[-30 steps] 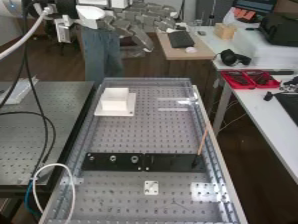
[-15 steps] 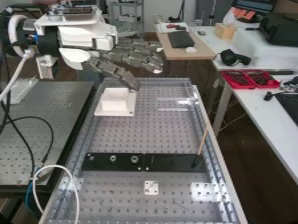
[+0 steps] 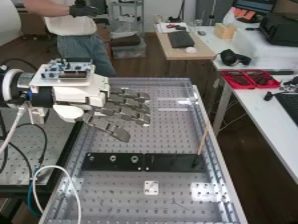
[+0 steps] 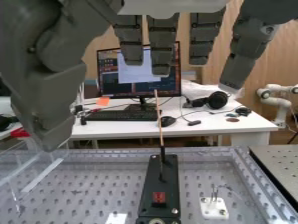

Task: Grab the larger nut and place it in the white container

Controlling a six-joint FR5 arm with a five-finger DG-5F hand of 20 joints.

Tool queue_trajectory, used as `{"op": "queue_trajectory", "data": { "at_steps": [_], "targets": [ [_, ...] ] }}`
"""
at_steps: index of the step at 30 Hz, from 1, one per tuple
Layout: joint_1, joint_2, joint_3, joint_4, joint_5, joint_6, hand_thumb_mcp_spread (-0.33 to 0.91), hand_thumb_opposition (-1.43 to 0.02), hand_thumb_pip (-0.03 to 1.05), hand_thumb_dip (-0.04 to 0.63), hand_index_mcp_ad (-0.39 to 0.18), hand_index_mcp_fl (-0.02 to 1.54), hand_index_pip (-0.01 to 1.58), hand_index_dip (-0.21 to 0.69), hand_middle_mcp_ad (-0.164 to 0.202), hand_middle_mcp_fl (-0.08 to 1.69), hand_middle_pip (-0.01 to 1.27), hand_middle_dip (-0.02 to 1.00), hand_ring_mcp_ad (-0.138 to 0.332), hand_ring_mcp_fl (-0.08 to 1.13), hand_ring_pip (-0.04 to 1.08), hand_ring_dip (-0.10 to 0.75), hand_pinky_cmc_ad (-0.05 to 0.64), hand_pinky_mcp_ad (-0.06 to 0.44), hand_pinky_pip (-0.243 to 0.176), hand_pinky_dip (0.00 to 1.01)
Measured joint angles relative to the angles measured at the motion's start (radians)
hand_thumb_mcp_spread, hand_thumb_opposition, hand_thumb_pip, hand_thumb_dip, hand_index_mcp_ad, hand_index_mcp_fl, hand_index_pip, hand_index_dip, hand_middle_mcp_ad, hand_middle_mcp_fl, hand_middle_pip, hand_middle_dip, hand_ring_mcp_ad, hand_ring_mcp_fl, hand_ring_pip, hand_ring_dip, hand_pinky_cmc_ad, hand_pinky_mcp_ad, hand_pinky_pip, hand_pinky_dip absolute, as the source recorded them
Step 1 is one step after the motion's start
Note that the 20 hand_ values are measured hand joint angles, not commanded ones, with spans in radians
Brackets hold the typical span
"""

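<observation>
Above the bench's left side, between the black bar and the far end, the hand (image 3: 123,112) hangs with its fingers straight and nothing held. Its fingers (image 4: 163,40) and thumb hang spread in the wrist view. On the flat black bar (image 3: 174,162) stand the smaller nut (image 3: 91,158), the larger nut (image 3: 113,158) and the bearing (image 3: 134,159), nearer the bench's near end than the hand. The white container stood near the bench's far left in the earlier frames; the hand now covers that spot. In the wrist view, a round metal part (image 4: 156,221) shows on the bar.
A thin orange-brown stick (image 3: 203,141) rises from the bar's right end. A small white plate (image 3: 151,187) lies nearer than the bar. Cables and a white hose (image 3: 72,187) run at the left. Red trays (image 3: 249,79) rest on the side table.
Coming from the far upper left, the hand has moved down and nearer over the bench, and now hides the white container. Its fingers remain straight. The parts on the bar have not moved.
</observation>
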Motion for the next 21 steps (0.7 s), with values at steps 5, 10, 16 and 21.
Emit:
{"op": "queue_trajectory", "data": {
  "at_steps": [5, 10, 16, 21],
  "targets": [
    [-0.024, -0.029, -0.039, 0.078, -0.01, 0.008, 0.18, -0.81, 0.64, 0.124, -0.023, 0.07, 0.35, -0.134, 0.072, 0.1, 0.14, 0.24, 0.188, 0.01, 0.09, 0.164, 0.417, 0.361, -0.096, 0.68],
    [-0.033, -0.051, -0.072, 0.138, -0.019, 0.009, 0.21, -0.82, 0.64, 0.141, -0.045, 0.06, 0.56, -0.131, 0.068, 0.07, 0.13, 0.24, 0.185, 0.0, 0.09, 0.164, 0.417, 0.361, -0.096, 0.68],
    [-0.034, -0.08, -0.101, 0.184, -0.005, 0.018, 0.24, -0.83, 0.65, 0.166, -0.073, 0.07, 0.84, -0.122, 0.072, 0.06, 0.14, 0.24, 0.188, 0.0, 0.09, 0.164, 0.417, 0.361, -0.096, 0.68],
    [-0.036, -0.102, -0.123, 0.225, 0.01, 0.019, 0.26, -0.85, 0.65, 0.178, -0.091, 0.04, 1.09, -0.068, 0.072, 0.02, 0.14, 0.24, 0.188, 0.0, 0.09, 0.164, 0.417, 0.361, -0.096, 0.68]
  ]
}}
